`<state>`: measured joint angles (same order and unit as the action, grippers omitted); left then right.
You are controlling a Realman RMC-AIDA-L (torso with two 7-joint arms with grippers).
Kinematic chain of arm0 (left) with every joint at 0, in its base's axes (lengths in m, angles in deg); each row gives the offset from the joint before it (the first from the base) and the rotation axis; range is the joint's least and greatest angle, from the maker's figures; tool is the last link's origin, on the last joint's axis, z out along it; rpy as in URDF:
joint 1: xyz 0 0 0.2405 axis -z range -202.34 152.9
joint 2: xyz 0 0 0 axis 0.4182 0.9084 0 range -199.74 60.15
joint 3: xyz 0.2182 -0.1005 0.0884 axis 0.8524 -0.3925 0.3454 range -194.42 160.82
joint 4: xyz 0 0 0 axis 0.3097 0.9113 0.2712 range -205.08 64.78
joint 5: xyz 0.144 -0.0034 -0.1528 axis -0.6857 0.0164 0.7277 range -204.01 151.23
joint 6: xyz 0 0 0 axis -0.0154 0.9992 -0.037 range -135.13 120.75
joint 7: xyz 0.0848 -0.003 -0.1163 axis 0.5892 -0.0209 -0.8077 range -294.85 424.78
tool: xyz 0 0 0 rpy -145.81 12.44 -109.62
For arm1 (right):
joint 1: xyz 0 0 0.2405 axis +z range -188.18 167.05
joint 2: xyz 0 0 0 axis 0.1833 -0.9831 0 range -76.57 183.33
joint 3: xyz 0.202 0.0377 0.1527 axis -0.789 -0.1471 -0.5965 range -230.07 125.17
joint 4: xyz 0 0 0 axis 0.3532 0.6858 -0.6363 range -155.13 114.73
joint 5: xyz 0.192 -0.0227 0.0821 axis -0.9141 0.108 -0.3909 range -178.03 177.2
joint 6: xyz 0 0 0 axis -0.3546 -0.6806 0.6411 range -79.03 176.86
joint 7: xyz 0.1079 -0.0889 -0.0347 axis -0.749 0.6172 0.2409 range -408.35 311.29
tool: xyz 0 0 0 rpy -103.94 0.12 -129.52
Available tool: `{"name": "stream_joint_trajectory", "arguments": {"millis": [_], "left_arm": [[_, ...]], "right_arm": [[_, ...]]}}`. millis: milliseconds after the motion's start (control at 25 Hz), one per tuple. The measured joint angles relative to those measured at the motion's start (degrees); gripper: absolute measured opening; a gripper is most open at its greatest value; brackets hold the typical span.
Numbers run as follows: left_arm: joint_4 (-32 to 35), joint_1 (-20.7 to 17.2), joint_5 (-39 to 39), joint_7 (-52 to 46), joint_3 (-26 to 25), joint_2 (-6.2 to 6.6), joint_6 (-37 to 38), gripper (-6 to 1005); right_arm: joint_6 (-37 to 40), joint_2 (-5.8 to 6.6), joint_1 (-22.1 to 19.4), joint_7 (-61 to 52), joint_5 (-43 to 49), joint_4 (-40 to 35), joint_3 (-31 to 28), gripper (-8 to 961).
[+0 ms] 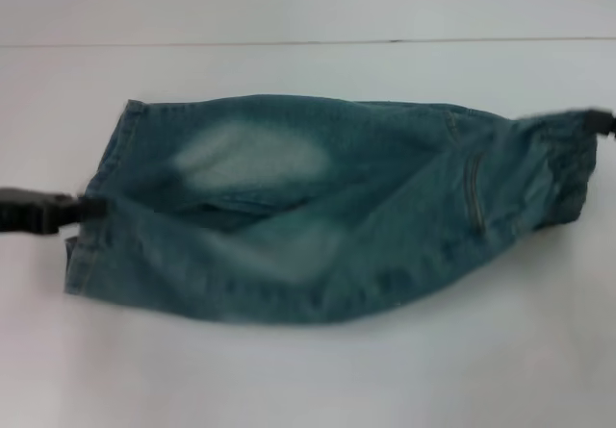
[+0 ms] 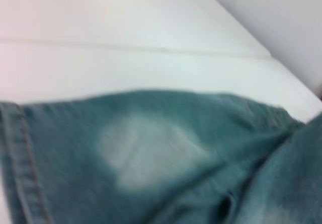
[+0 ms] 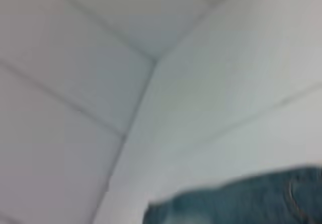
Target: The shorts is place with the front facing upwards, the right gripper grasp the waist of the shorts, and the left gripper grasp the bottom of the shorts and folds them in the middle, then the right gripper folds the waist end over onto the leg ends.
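We see the shorts stretched across the white counter, our left gripper pinching the leg hems, our right gripper clamping the waistband.

No legible text or labels anywhere.

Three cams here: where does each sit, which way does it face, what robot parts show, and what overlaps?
Head: high on the robot, facing forward and down at the blue-green washed denim shorts on the white table; left gripper at the leg hems, right gripper at the waistband.
Left wrist: low by the hems, facing across the shorts; no robot parts.
Right wrist: facing mostly white panels, denim at one edge; no robot parts.
Shared: all show the shorts; head and left wrist share the pale faded patch.
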<state>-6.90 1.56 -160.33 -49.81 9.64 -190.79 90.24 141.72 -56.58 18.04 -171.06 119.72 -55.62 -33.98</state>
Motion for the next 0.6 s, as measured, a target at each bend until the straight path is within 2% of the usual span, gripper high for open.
{"name": "stream_joint_trajectory", "arguments": {"millis": [320, 600], "left_arm": [[-6.63, -0.09, 6.6, 1.72, -1.65, 0.43, -13.81, 25], [-10.87, 1.14, 10.47, 4.64, -1.37, 0.57, -20.44, 25]], "right_arm": [[-3.92, -0.84, -0.31, 0.31, -5.51, 1.98, -1.05, 36], [-8.95, -1.21, -2.08, 1.55, -10.79, 5.06, -2.17, 30]]}}
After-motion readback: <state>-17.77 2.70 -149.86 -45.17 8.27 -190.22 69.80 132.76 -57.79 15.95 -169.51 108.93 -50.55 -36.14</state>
